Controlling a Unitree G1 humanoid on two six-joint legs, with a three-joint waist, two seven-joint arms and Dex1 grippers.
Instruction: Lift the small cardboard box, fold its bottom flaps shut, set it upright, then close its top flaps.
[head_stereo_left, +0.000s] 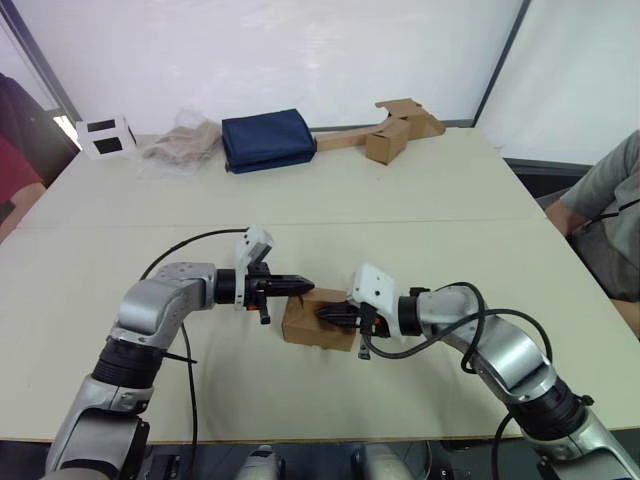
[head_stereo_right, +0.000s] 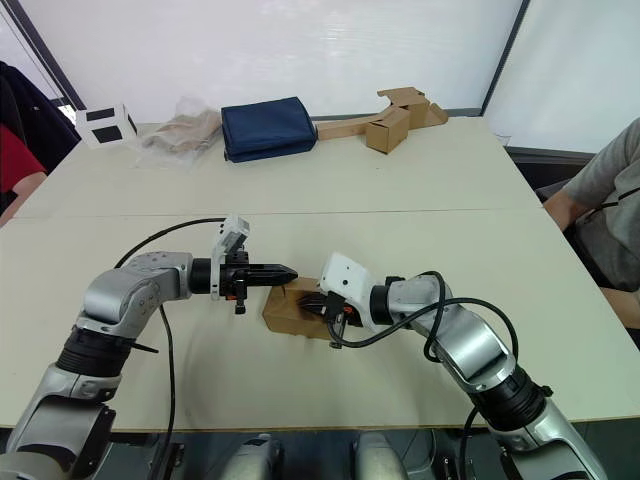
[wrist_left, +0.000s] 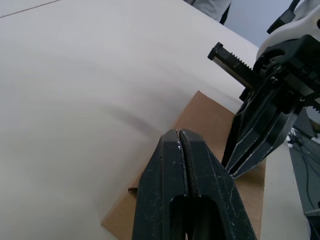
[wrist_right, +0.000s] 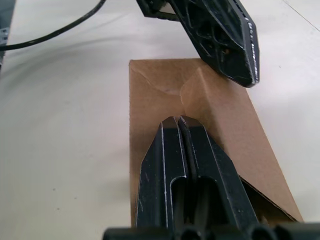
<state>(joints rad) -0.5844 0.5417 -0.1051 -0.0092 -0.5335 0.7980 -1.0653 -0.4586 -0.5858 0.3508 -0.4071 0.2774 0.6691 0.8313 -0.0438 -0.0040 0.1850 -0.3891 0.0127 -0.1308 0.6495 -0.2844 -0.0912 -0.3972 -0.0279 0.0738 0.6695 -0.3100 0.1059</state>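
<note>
The small box (head_stereo_left: 318, 319) sits on the table (head_stereo_left: 400, 215), near the front edge and between the two arms. It is plain brown. From the right wrist view its upper face has a folded flap (wrist_right: 210, 95) with a curved edge lying on it, and a crease runs across that face.

The left gripper (head_stereo_left: 304, 287) comes in from the left. Its two black fingers are pressed together — no gap shows between them in the left wrist view. Its tip is at the box's upper left edge, right by the cardboard. It holds nothing.

The right gripper (head_stereo_left: 322, 313) comes in from the right. Its fingers (wrist_right: 182, 150) are pressed together too, with only a thin line between them. They lie over the top of the box and point at the left gripper. Nothing is pinched between them. The two tips are near each other above the box.

At the far end of the table lie other things, well apart from the box — a folded blue cloth (head_stereo_left: 266, 139), a crumpled clear bag (head_stereo_left: 182, 143), a white block (head_stereo_left: 106, 136) with black squares, and a cluster of brown boxes (head_stereo_left: 400, 127) on a long strip.

A person's arm in a grey sleeve (head_stereo_left: 605, 205) is at the table's right side. A red sleeve (head_stereo_left: 14, 175) is at the left.
</note>
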